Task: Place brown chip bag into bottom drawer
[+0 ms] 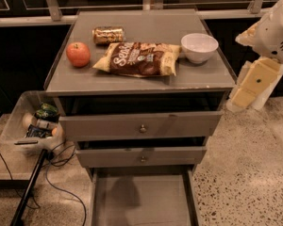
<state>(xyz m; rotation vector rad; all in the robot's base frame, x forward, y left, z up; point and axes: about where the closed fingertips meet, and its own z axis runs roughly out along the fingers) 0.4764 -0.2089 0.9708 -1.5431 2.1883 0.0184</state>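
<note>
The brown chip bag (pixel 140 59) lies flat on the grey cabinet top (pixel 146 81), between a red apple and a white bowl. The bottom drawer (pixel 141 201) is pulled out at the foot of the cabinet, its flat grey floor showing with nothing in it. My gripper (pixel 252 84) hangs from the white arm (pixel 276 29) to the right of the cabinet, beside its right edge and higher than the cabinet top. It is apart from the bag and holds nothing that I can see.
A red apple (pixel 78 54), a small gold-brown can (pixel 108 35) and a white bowl (pixel 199 47) share the cabinet top. Two upper drawers (pixel 142 126) with round knobs stand slightly open. A clear bin of items (pixel 35 124) and cables (pixel 56 173) lie on the floor at left.
</note>
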